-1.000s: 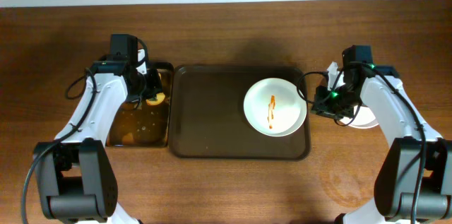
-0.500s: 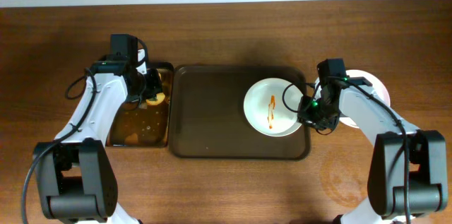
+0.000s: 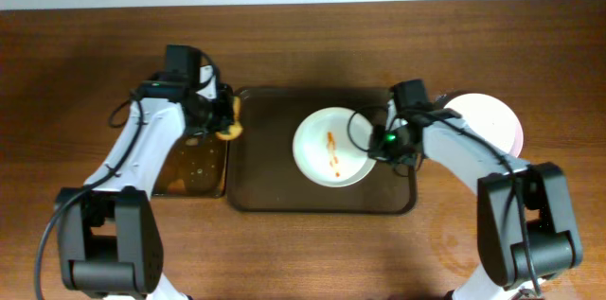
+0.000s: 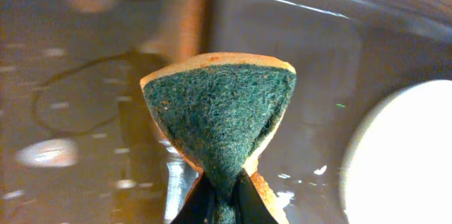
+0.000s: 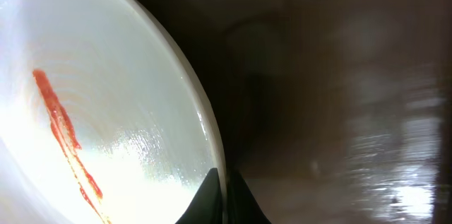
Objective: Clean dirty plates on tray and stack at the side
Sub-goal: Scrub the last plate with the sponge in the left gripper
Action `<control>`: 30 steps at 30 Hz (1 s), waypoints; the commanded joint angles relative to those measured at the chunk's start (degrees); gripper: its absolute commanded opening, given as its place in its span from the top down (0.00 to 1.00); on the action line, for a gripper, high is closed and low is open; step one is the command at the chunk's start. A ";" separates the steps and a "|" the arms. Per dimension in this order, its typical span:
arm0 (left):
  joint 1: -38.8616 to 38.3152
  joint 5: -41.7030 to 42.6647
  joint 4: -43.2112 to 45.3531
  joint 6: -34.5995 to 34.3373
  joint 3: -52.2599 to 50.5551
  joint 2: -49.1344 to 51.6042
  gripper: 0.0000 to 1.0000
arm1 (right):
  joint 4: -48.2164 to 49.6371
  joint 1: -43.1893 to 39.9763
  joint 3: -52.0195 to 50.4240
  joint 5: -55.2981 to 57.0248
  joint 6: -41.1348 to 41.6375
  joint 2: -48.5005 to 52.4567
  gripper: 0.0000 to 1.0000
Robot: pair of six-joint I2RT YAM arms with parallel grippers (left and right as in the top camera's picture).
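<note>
Pinching a folded sponge (image 4: 222,114) between the left fingers (image 4: 201,203), pressed tight on its lower tip. Wedge shape, wide at the top and narrow at the grip. Coarse matted green scouring fibre facing the camera, yellow-orange foam edge around it, stained brown. Held over the border between the narrow black tray (image 3: 194,163) and the large brown tray (image 3: 270,172). Glossy, wet-looking floor on the black tray, with bright reflections.

Clamping the rim of the streaked plate (image 5: 106,111) with the right fingers (image 5: 244,199), one tip on each side of the edge. Round, white, shallow, glazed and shiny. One thin orange-red sauce streak (image 5: 63,132) across the well, slightly wavy. Faint concentric rings in the glaze. Sitting on the brown tray, right of centre, with bare tray floor to its left. Cannot tell whether lying flat or lifted at the gripped side.

Brown tray: dark, smooth, rectangular, rounded corners, raised rim, dull sheen.

Second white plate (image 3: 488,115) on the wooden table (image 3: 303,44) just off the tray's right end, plain, no sauce seen, partly covered by the right arm.

Left arm reaching forward beside the black tray, wrist turned inward toward the brown tray. Right arm angled in from the right, forearm passing over the plain plate, wrist low over the tray's right side, green light lit on it.
</note>
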 commanded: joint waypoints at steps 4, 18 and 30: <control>-12.39 6.99 1.14 0.66 -0.52 3.50 1.00 | -0.02 2.64 -0.17 1.42 4.24 0.94 0.96; -24.06 17.66 16.37 -12.81 -0.52 13.55 1.00 | -0.50 2.64 -0.17 1.40 4.22 0.94 0.95; -23.93 -0.92 11.08 -15.34 -0.52 15.89 1.00 | -0.90 2.64 -0.17 1.40 4.24 0.94 0.96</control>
